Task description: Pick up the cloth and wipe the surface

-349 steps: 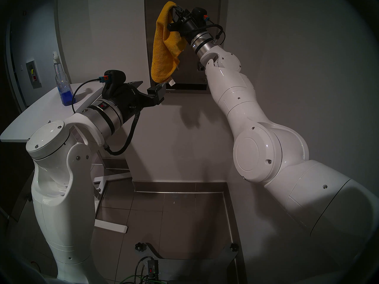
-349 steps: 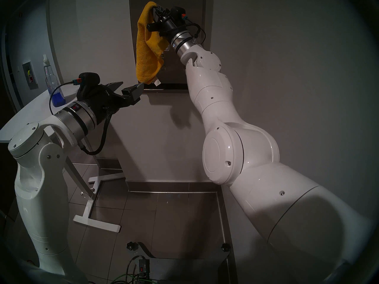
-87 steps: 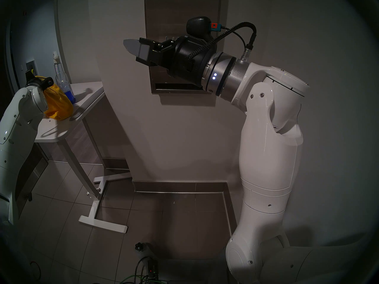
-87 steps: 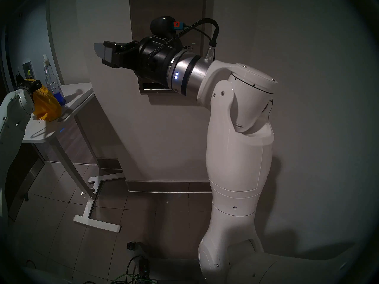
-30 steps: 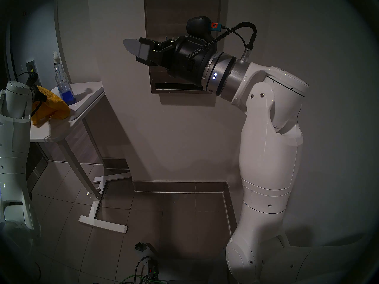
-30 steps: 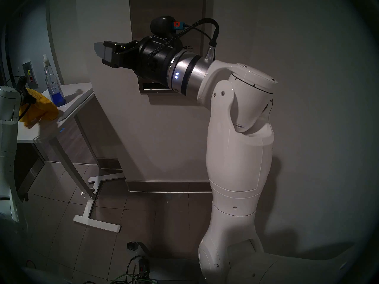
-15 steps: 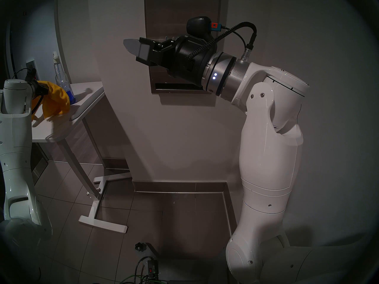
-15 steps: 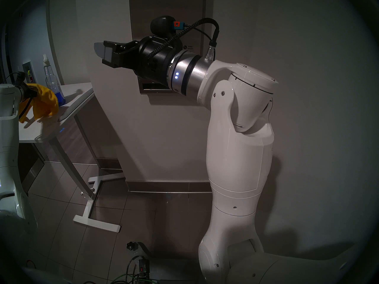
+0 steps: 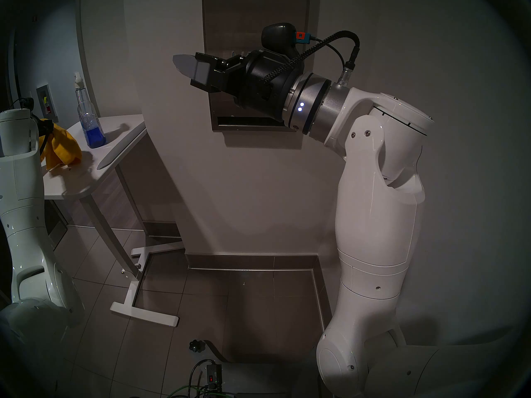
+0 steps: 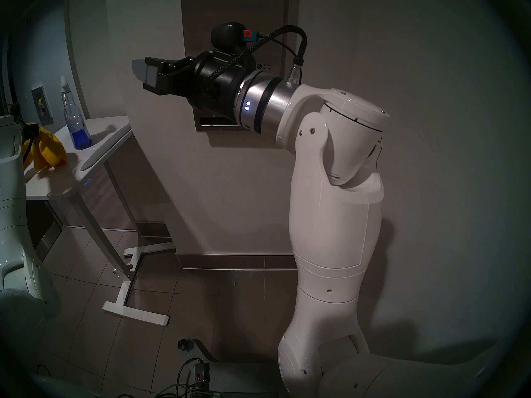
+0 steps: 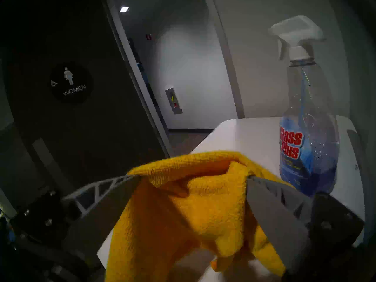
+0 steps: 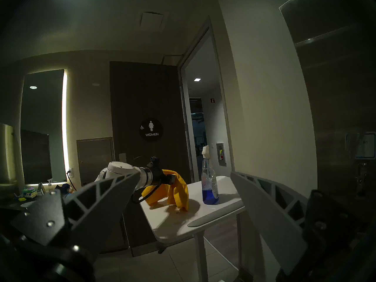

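Since a second ago, the left pincer (image 11: pixel 193 179) has begun to open its two fingers (image 11: pixel 270 210). Back then it pinched the yellow cloth (image 11: pixel 203 210) tight. Now the cloth hangs over and between the fingers, draped on them, and its low end touches the white table (image 9: pixel 86 176) right under the pincer. The cloth has also slid away from the spray bottle (image 9: pixel 92 124), which stands alone just past the pincer on its right side. The right pincer (image 9: pixel 195 73) is not moving. It is spread wide and holds nothing, and it sits in the air in front of the steel panel (image 9: pixel 253 21), pointing over at the table. The panel is far from the cloth, well off to the left pincer's right. I think the wiping is done and the cloth is being put back on the table. It is not fully free yet, because it is caught on the fingers. The pincer may need to pull back so the cloth drops flat.
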Controlling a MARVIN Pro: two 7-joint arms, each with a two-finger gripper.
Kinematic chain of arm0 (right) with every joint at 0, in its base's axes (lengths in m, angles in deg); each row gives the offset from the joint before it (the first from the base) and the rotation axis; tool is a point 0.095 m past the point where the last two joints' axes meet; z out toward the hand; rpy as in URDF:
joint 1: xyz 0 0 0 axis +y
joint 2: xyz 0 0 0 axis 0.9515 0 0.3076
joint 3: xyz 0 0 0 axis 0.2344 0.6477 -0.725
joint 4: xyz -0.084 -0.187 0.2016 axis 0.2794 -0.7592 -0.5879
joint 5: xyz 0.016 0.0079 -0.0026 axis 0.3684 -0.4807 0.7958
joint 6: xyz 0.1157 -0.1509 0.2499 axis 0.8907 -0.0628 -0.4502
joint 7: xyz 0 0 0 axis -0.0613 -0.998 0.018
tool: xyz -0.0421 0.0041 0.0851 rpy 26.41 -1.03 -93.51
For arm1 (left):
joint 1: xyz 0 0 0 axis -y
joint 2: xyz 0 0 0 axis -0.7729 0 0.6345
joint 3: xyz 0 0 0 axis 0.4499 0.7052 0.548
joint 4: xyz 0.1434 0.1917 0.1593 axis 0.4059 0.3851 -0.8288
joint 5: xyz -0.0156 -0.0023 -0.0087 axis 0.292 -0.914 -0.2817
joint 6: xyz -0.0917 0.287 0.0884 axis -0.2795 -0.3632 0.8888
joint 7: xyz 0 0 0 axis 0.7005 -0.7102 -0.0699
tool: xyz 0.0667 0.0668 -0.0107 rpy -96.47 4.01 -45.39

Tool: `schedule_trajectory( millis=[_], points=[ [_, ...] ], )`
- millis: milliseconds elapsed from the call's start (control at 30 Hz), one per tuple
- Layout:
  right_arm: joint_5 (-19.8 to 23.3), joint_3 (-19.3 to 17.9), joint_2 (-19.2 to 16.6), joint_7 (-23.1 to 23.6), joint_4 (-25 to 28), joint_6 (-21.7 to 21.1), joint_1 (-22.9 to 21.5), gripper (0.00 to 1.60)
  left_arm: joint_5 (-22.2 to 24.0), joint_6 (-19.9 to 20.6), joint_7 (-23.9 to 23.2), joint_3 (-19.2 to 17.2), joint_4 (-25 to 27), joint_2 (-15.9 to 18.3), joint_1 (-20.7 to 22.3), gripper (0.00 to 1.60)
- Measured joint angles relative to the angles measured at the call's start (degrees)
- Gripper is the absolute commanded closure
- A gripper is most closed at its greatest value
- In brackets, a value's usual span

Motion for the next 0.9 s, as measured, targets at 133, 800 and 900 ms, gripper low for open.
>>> schedule_trajectory(
  millis=[133, 800, 900],
  points=[
    [0.0, 0.0, 0.0, 0.0, 0.0, 0.0, 0.0, 0.09, 1.5, 0.0, 0.1, -1.6, -0.3, -1.4, 1.1, 0.00],
    [0.1, 0.0, 0.0, 0.0, 0.0, 0.0, 0.0, 0.09, 5.7, -0.3, 0.5, -3.4, 0.4, -6.5, 4.4, 0.00],
    [0.1, 0.0, 0.0, 0.0, 0.0, 0.0, 0.0, 0.09, 6.1, -1.0, 1.0, -3.8, 1.2, -7.0, 4.7, 0.00]
  ],
)
